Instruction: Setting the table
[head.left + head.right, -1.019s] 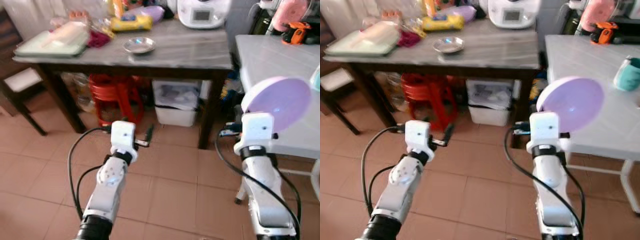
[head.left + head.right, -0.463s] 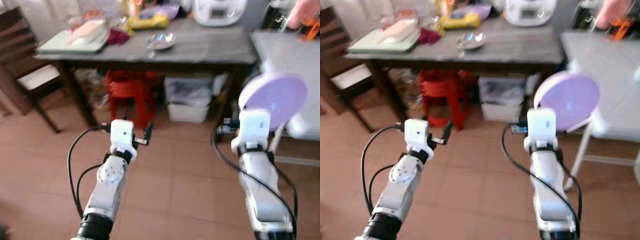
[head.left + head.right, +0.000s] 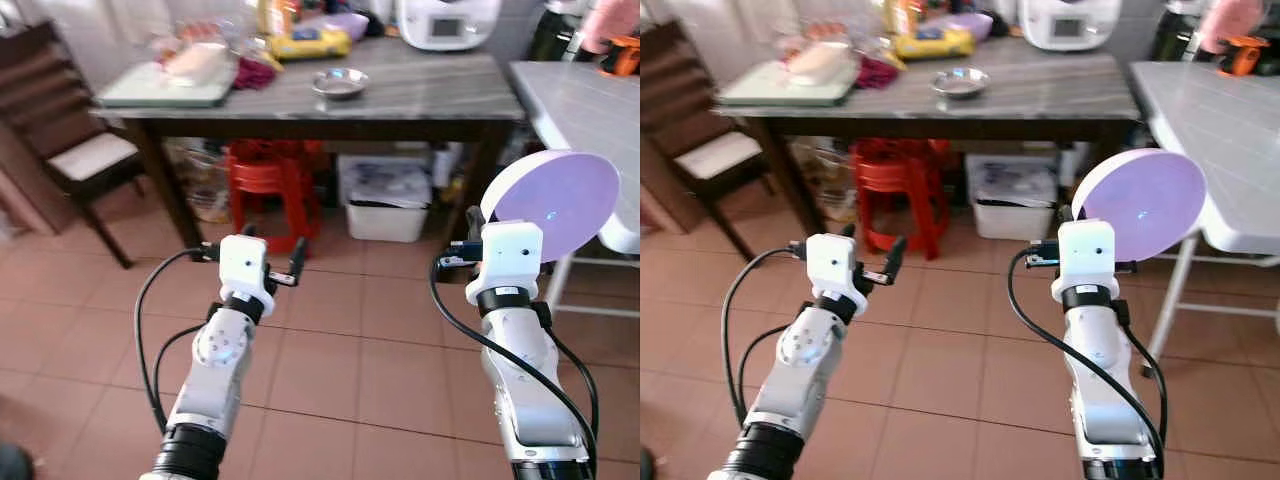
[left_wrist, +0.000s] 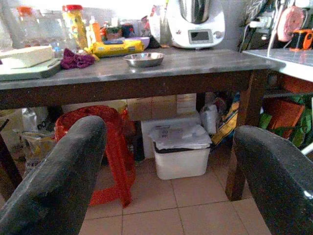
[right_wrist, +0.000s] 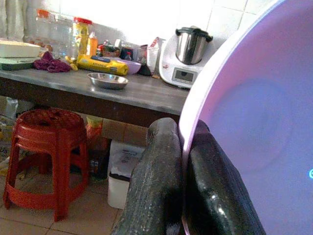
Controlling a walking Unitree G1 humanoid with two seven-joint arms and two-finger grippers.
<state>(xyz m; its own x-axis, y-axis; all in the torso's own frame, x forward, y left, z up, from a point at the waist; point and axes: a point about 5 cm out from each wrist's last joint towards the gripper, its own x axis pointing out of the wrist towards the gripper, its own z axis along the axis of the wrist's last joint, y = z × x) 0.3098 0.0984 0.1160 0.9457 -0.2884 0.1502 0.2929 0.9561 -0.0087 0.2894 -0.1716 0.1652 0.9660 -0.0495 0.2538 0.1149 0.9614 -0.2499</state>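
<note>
My right gripper (image 5: 182,161) is shut on the rim of a round lilac plate (image 3: 557,205), held upright on edge in front of me at chest height; the plate (image 5: 254,127) fills much of the right wrist view. The left gripper (image 3: 270,270) is held out over the tiled floor, open and empty, its two black fingers (image 4: 54,181) wide apart. A white table (image 3: 590,110) stands at the right, just beyond the plate. A dark wooden table with a grey top (image 3: 420,95) stands ahead and bears a small steel bowl (image 3: 340,83).
Under the dark table stand a red plastic stool (image 3: 265,185) and a white bin (image 3: 385,205). On it lie a green tray (image 3: 165,90), a yellow packet (image 3: 305,43) and a white kitchen appliance (image 3: 447,20). A dark chair (image 3: 60,140) stands at the left. Tiled floor lies before me.
The camera has swung left and back: the tables now sit further right and higher in the picture. Both arms keep their pose and the plate stays in the right gripper.
</note>
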